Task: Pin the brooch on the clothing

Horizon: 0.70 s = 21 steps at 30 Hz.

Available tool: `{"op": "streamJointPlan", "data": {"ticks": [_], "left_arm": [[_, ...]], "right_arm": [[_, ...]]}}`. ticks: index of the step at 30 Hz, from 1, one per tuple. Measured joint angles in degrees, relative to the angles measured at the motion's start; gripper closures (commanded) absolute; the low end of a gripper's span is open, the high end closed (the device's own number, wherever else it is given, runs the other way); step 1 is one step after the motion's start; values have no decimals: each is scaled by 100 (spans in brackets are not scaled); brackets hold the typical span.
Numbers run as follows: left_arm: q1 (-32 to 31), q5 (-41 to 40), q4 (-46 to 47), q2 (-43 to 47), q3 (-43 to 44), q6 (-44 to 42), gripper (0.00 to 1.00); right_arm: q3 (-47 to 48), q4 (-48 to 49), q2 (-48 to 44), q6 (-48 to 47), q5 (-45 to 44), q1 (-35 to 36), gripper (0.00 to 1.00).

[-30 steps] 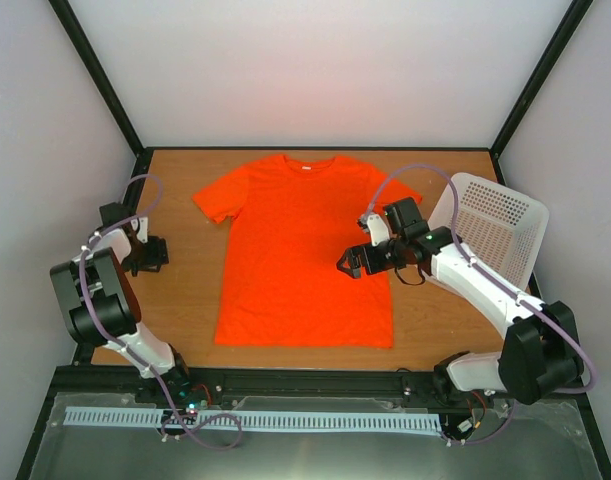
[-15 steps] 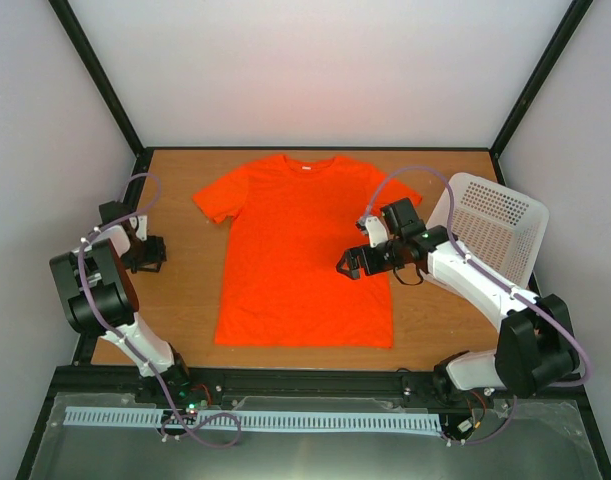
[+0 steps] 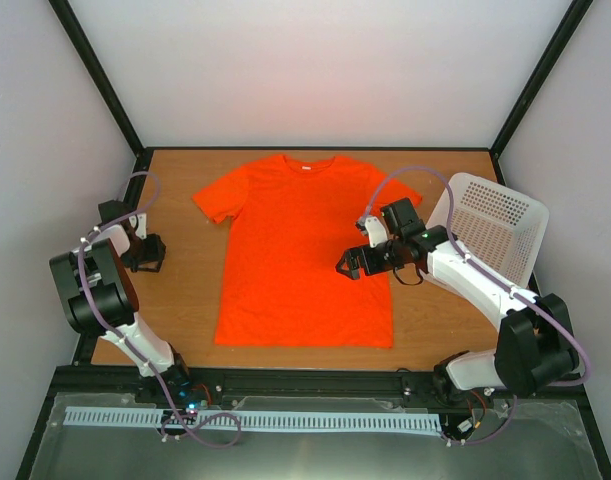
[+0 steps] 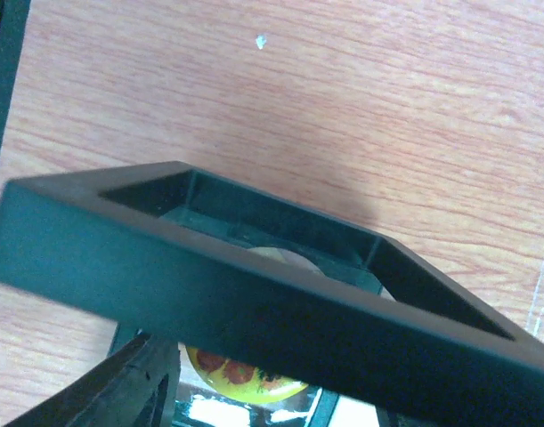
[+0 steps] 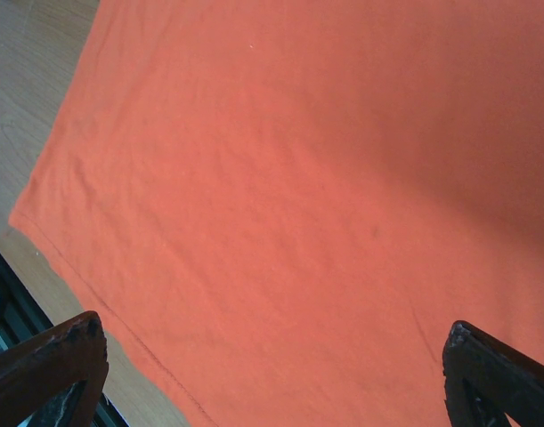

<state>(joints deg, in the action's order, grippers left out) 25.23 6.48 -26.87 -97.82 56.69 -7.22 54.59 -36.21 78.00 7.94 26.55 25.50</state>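
Plainly, the orange T-shirt (image 3: 305, 250) lies flat (short-sleeved).

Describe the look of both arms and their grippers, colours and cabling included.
The left arm and the right arm both have white links and bulky black joint housings, each with a lilac cable looping along it. The left gripper and right gripper are black. The right one's fingers look dark with scuffed brownish tips.

no legible text, labels or numbers
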Motion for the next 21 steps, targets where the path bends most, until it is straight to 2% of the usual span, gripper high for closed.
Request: {"op": "streamJointPlan", "data": {"ticks": [6, 13, 21], "left_arm": [[0, -24, -2, 9, -94, 72, 34], [0, -20, -15, -50, -66, 127, 44], [0, -46, -122, -153, 190, 157, 50]], "right_arm": [[0, 0, 0, 0, -2, 0, 0], [0, -2, -24, -2, -20, 0, 0], [0, 0, -125, -2, -44, 0, 0]]}}
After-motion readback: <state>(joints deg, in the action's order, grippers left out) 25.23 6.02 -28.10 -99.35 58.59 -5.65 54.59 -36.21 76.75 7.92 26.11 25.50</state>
